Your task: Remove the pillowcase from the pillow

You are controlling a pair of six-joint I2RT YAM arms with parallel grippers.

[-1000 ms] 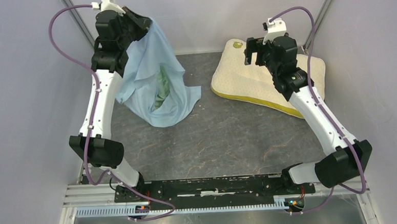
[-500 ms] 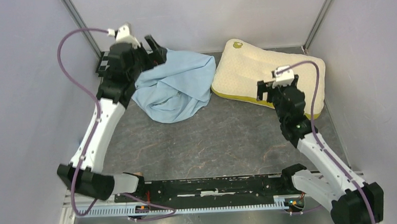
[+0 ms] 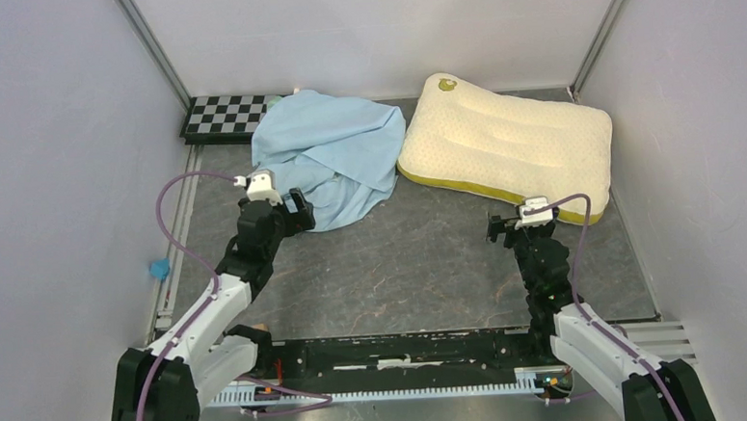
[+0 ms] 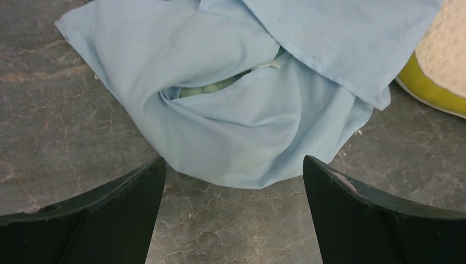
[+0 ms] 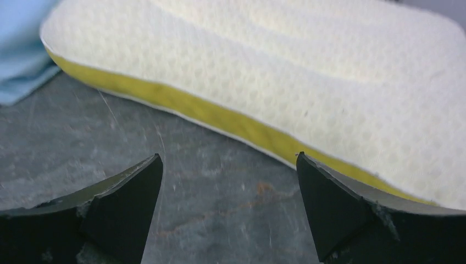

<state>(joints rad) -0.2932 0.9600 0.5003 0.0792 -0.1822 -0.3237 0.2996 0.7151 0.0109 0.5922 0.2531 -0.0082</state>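
The light-blue pillowcase [image 3: 326,160] lies crumpled on the table at the back left, a strip of pale green showing in its folds [image 4: 211,89]. Right of it lies the bare cream pillow [image 3: 506,141] with its mustard side band [image 5: 220,118]. The pillowcase's right edge just reaches the pillow's left end. My left gripper [image 3: 295,211] stands open just short of the pillowcase's [image 4: 236,121] near edge, nothing between its fingers. My right gripper [image 3: 499,226] is open and empty too, low over the table a little in front of the pillow [image 5: 308,77].
A black-and-white checkerboard [image 3: 225,115] lies at the back left corner, partly under the cloth. A small blue object [image 3: 158,270] sits by the left wall. Grey walls close the table on three sides.
My left gripper opened and dropped the pillowcase, which fell into a heap. Both arms then drew back and down toward the near edge.
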